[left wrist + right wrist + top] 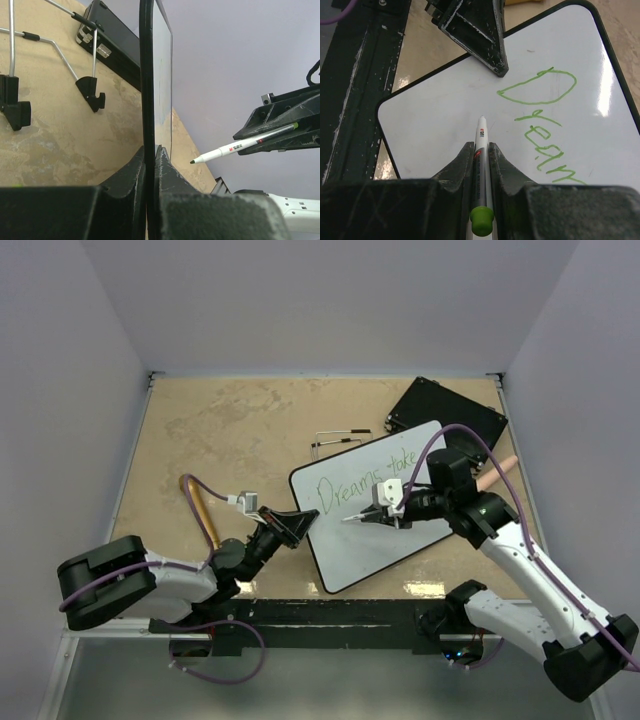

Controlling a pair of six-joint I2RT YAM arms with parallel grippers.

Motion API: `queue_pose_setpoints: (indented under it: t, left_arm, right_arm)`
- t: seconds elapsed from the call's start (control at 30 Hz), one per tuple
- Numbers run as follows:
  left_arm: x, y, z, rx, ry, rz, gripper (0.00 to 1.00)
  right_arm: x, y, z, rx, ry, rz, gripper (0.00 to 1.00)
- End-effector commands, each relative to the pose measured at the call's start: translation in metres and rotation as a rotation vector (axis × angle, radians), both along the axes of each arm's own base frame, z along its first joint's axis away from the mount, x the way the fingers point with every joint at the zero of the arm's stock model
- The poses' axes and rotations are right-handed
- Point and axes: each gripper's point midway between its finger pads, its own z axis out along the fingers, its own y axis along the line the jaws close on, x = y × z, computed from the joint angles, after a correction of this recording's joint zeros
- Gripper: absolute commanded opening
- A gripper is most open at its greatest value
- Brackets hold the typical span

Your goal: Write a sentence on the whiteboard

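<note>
The whiteboard (345, 540) lies tilted right of the table's middle, with green writing "Dreams take" on its far half. My left gripper (297, 523) is shut on its left edge; the left wrist view shows the board's black frame (145, 75) edge-on between the jaws. My right gripper (383, 517) is shut on a white marker with a green end cap (481, 160), its tip pointing at the blank part of the whiteboard (435, 120) below the "D", a little above the surface. The marker also shows in the left wrist view (235, 147).
A flat black case (447, 412) lies at the back right, partly under the whiteboard. A wire stand with black feet (335, 441) lies behind the whiteboard and shows in the left wrist view (55, 47). A black rail (330, 625) runs along the near edge.
</note>
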Motion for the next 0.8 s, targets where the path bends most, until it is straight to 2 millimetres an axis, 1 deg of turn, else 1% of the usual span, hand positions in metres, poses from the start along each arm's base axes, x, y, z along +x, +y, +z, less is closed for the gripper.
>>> queue_pose_setpoints:
  t: [0.0, 0.13, 0.3, 0.47, 0.77]
  left_arm:
    - [0.009, 0.002, -0.001, 0.061, -0.04, 0.063, 0.0]
    - [0.011, 0.002, -0.002, 0.065, -0.026, 0.071, 0.0]
    - [0.011, 0.002, -0.002, 0.062, -0.022, 0.082, 0.0]
    - [0.01, 0.002, -0.003, 0.068, -0.022, 0.08, 0.0]
    - [0.009, 0.002, -0.003, 0.073, -0.029, 0.077, 0.0]
  right_arm:
    - [0.007, 0.002, 0.005, 0.012, -0.044, -0.03, 0.0]
    - [0.01, 0.001, -0.007, -0.045, -0.048, -0.054, 0.0]
    - [0.013, 0.004, -0.011, -0.059, -0.046, -0.069, 0.0]
    - [0.02, 0.004, -0.009, -0.056, -0.053, -0.104, 0.0]
    - [0.025, 0.009, -0.016, -0.068, -0.04, -0.124, 0.0]
